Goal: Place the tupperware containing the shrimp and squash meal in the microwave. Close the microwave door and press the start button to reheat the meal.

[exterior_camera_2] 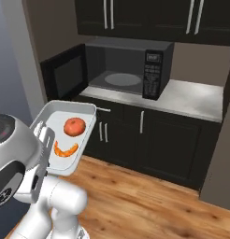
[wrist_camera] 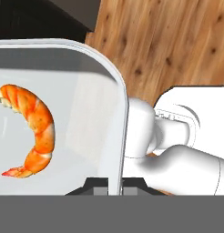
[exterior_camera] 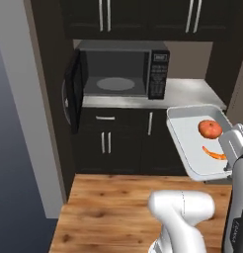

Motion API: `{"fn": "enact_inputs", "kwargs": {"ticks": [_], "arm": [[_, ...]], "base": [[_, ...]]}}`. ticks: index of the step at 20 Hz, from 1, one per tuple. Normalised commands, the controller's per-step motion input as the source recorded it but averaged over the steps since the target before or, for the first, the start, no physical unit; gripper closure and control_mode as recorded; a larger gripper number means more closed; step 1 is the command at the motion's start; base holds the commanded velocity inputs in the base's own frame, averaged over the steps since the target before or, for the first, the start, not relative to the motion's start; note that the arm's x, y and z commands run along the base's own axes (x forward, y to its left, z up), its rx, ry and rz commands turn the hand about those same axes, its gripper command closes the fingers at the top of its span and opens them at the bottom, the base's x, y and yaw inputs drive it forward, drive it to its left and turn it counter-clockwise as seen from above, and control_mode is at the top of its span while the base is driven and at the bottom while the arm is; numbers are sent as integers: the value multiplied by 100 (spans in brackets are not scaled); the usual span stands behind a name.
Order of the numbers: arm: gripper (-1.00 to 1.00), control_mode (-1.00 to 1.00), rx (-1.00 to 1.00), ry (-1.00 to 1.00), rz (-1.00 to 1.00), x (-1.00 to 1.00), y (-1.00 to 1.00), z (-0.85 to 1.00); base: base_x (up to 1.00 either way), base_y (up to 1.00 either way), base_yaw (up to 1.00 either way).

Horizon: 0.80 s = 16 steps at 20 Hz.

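Two claw (wrist_camera: 114, 185) tips pinch tupperware (exterior_camera: 185, 141) rim; microwave (exterior_camera: 124, 69) open, counter (exterior_camera: 192, 91) beside it.

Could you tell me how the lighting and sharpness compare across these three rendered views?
Left base view: even, soft light, faint shade inside the open black microwave. Right base view: pale sheen on the grey counter. Hand view: the translucent white tray and curved orange shrimp are crisp; no blur or glare.

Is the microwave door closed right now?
No, the microwave door is swung wide open to the left, so the turntable inside the microwave is in plain sight.
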Motion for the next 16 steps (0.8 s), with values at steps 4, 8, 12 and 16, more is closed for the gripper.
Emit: {"fn": "enact_inputs", "kwargs": {"ticks": [4,8,12,16], "arm": [[100,100,0,0,0,0,0,0],[100,100,0,0,0,0,0,0],[100,100,0,0,0,0,0,0],[100,100,0,0,0,0,0,0]], "base": [[98,45,-7],[78,25,-8],[64,20,-8],[50,21,-7]]}}
